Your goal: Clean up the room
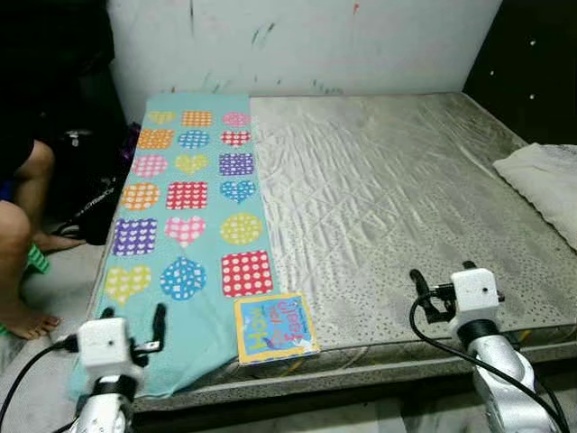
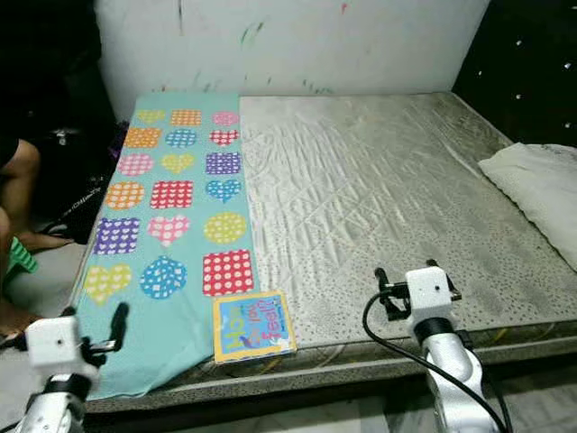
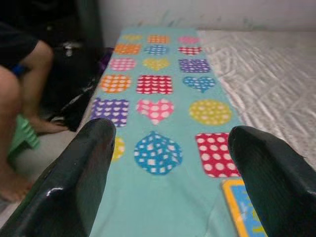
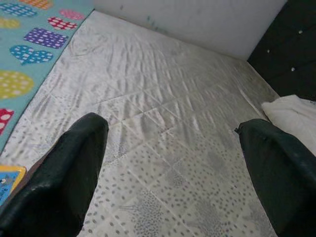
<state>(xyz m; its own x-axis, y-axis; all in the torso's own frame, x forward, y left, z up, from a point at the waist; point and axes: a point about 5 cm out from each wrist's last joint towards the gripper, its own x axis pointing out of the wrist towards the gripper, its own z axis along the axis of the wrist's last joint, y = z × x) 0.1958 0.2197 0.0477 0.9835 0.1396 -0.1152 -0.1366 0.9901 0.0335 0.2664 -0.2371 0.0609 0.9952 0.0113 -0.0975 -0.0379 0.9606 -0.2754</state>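
A book is laid flat at the front edge of the mattress, overlapping a teal blanket spread along the mattress's left edge. The left gripper is held over the front left corner and the right gripper over the front edge to the right; both are spread wide with nothing held.

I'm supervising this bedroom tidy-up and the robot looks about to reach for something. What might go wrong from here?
1. The book lies at the mattress edge, partly on the patterned blanket; a nudge might push it off.
2. The left hand, open over the blanket's hanging corner, might snag the cloth and drag the book along.
3. A person's leg is close by the robot's left side; a wide arm swing could come near it.
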